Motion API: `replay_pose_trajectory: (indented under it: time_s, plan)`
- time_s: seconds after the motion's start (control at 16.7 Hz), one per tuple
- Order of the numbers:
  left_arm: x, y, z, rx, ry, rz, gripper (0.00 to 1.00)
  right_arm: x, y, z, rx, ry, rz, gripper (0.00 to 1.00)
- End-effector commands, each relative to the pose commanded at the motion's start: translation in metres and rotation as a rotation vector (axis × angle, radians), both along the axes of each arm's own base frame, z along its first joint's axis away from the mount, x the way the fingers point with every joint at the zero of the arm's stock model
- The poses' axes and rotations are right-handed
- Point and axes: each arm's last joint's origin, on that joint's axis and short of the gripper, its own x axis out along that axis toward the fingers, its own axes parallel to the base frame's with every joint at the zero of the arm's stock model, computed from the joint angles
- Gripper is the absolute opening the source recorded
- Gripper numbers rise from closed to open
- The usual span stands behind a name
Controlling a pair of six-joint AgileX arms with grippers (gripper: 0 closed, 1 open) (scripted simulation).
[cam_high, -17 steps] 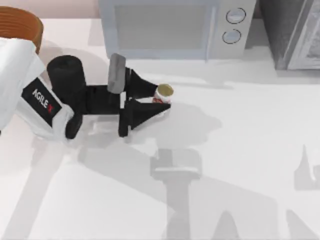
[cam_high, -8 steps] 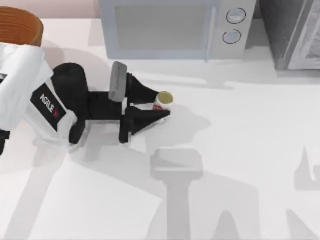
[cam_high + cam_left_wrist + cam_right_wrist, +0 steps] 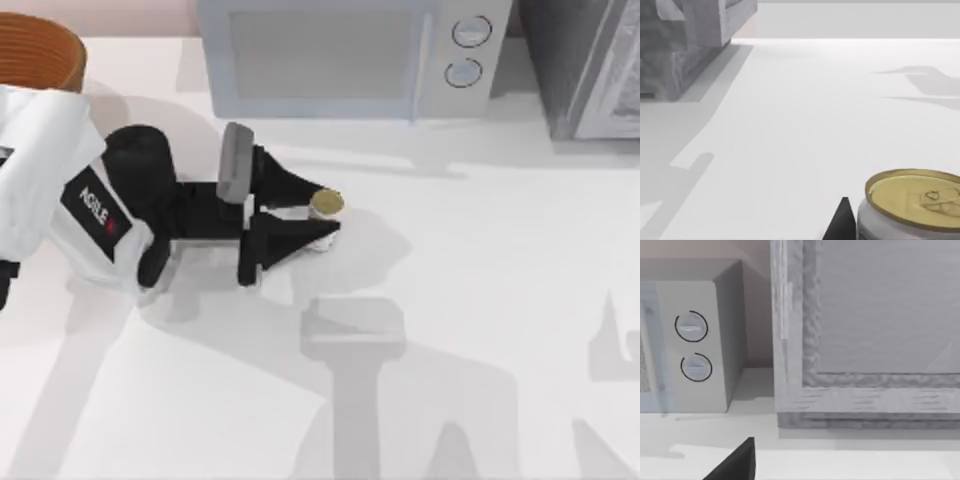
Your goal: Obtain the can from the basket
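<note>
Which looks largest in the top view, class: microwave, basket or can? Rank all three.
1. Microwave, largest by far.
2. Basket, though the picture's edge cuts it, so its whole size is unsure.
3. Can, smallest, held between the left gripper fingers.

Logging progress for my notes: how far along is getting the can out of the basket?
Done: the can is already out of the basket, which sits at the table's far left corner. In hand: the left pincer has its fingers on either side of the can, low over the table in front of the microwave. Left: at most setting it down and letting go.
</note>
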Motion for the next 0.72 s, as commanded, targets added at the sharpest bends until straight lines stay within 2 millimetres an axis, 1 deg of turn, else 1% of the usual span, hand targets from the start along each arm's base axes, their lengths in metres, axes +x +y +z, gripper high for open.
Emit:
replay_pose_trajectory:
  time_s: [0.36,0.42,0.72]
  plan:
    - [0.0000,0.0000,0.0000,0.000,0.000,0.000,0.98,0.0000,0.0000,0.0000,0.000,0.000,0.000,1.00]
    - [0.0000,0.0000,0.0000,0.000,0.000,0.000,1.00,0.0000,0.0000,0.0000,0.000,0.000,0.000,1.00]
    - [0.0000,0.0000,0.0000,0.000,0.000,0.000,1.00,0.0000,0.0000,0.0000,0.000,0.000,0.000,1.00]
